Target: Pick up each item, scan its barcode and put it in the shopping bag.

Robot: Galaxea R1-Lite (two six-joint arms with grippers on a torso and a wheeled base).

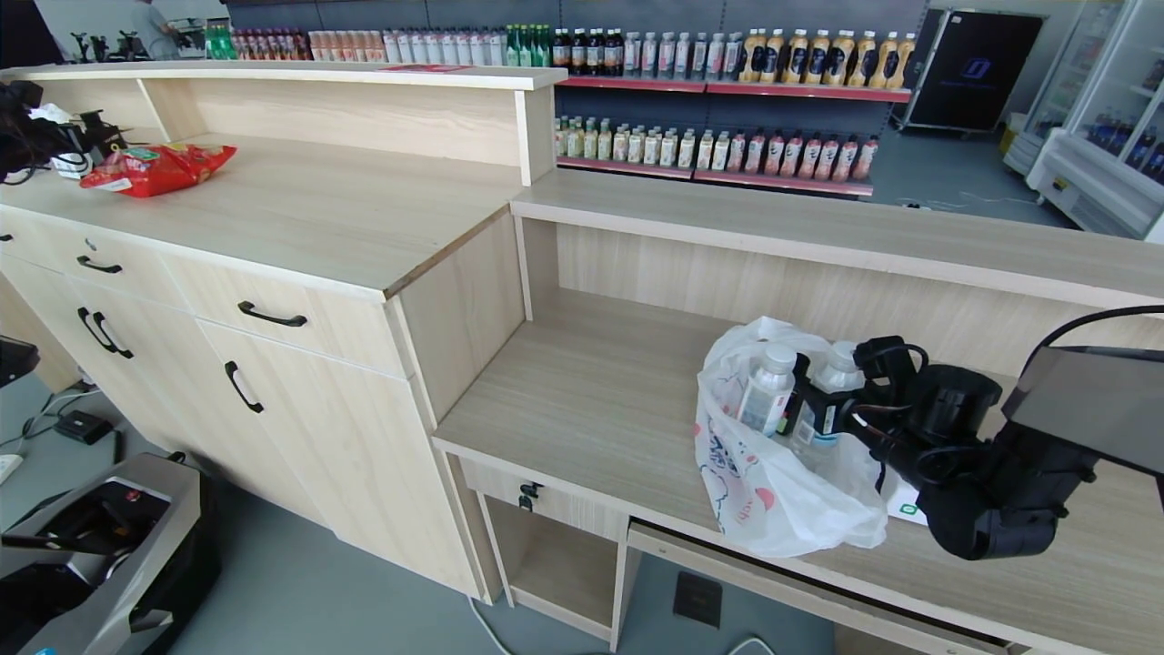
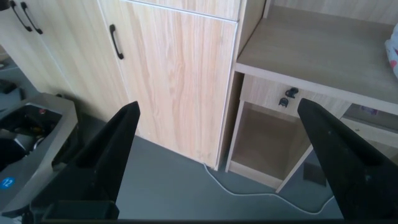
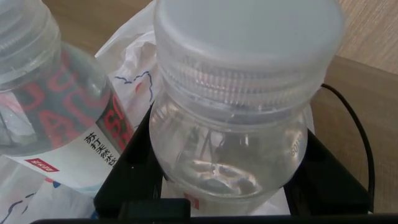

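Note:
A white plastic shopping bag (image 1: 773,491) stands open on the lower desk (image 1: 582,391). Inside it stands a clear water bottle (image 1: 767,384) with a red label (image 3: 56,118). Right beside it, a second clear bottle (image 1: 832,375) with a white cap (image 3: 249,43) is in the bag's mouth, with my right gripper (image 1: 814,402) (image 3: 230,180) shut on its body. A red snack bag (image 1: 159,168) lies on the higher counter at the far left. My left gripper (image 2: 217,109) hangs open and holds nothing, high over the grey floor in front of the cabinet doors.
Black equipment (image 1: 55,136) sits at the left end of the higher counter (image 1: 300,218). A raised ledge (image 1: 818,227) runs behind the desk, with shelves of drinks (image 1: 718,150) beyond. A drawer with a key (image 1: 527,496) sits under the desk edge.

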